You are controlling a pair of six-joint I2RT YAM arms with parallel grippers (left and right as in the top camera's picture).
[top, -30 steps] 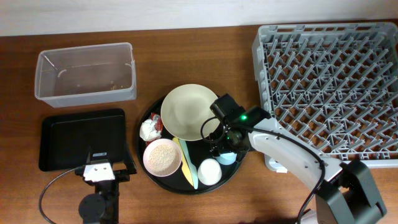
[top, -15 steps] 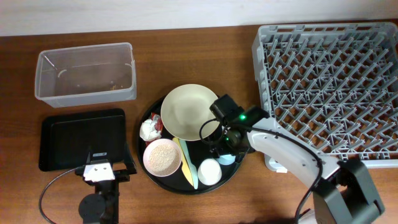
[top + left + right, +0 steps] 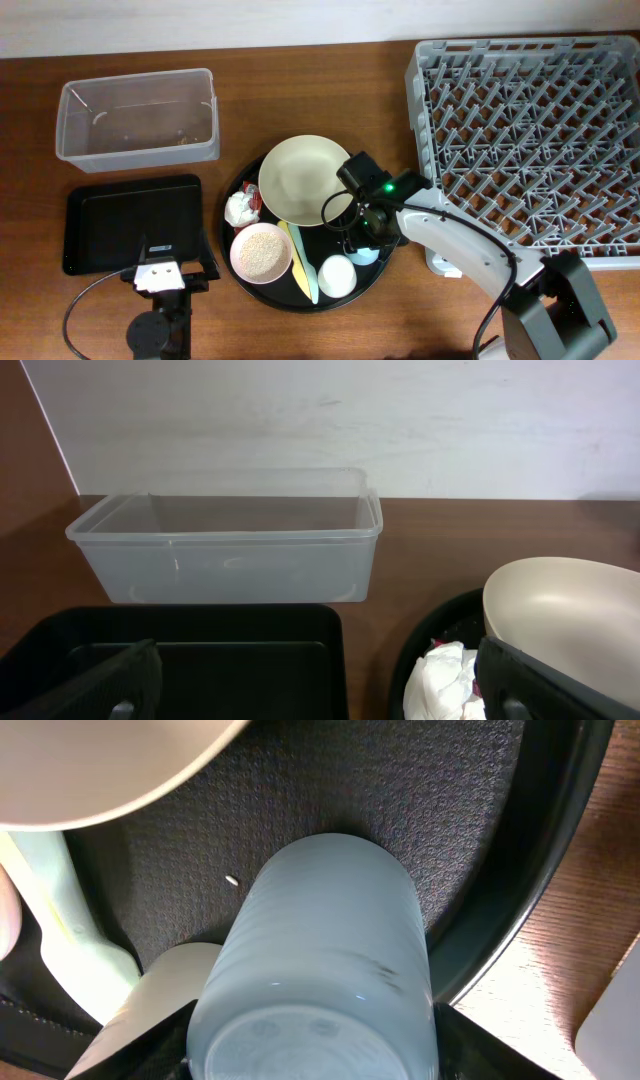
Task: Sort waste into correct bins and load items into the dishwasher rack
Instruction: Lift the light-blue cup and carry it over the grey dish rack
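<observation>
The light blue cup (image 3: 320, 950) stands upside down on the round black tray (image 3: 440, 810), beside the white cup (image 3: 150, 990). My right gripper (image 3: 315, 1045) has a finger pressed against each side of the blue cup (image 3: 365, 254). The cream plate (image 3: 305, 180), the pink bowl of rice grains (image 3: 261, 251), the crumpled wrapper (image 3: 240, 208) and the yellow (image 3: 297, 255) and green utensils (image 3: 310, 275) share that tray. My left gripper (image 3: 320, 695) is open and empty over the near edge of the shallow black bin (image 3: 200, 650).
The clear tub (image 3: 138, 120) stands at the back left, behind the black rectangular bin (image 3: 130, 222). The grey dishwasher rack (image 3: 530, 140) fills the right side, its corner close to my right arm. One stray grain (image 3: 232, 880) lies on the tray mat.
My right gripper's fingers have closed inward onto the blue cup. The left arm and everything else have stayed in place.
</observation>
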